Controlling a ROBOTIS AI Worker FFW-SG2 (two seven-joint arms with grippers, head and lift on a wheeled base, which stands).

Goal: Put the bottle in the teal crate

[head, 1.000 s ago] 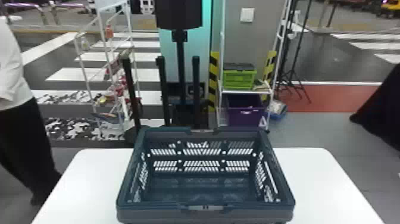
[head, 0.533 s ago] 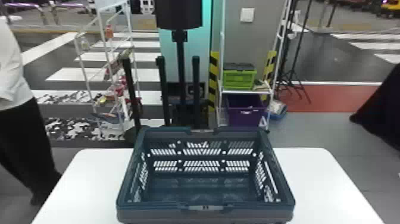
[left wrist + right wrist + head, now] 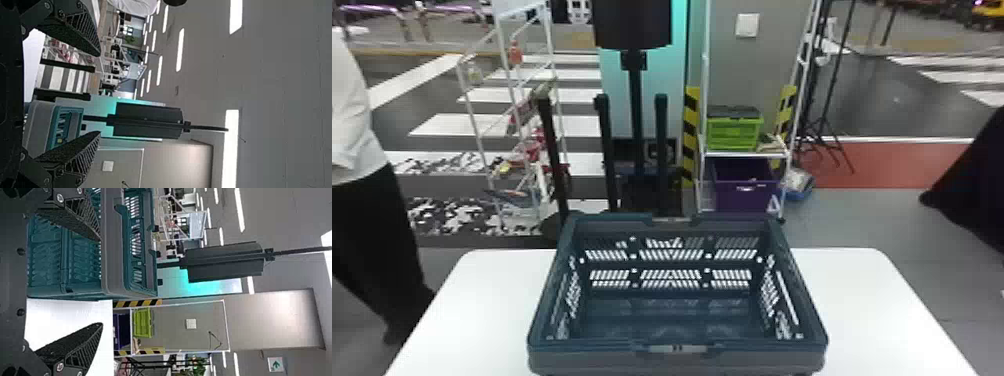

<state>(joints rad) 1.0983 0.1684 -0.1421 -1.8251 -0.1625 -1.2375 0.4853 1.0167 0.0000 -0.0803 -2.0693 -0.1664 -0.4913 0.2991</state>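
On the white table (image 3: 872, 310) sits our teal crate (image 3: 587, 357), and with our left gripper (image 3: 100, 94) and right gripper (image 3: 101, 282) both wide open and empty, we could jolt it if the right swings low.

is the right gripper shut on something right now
No, the right gripper has its two fingers spread wide apart, with the teal crate and white table behind them.

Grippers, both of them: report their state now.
Left gripper: open, holding nothing, fingers wide apart.
Right gripper: open, holding nothing, fingers wide apart.
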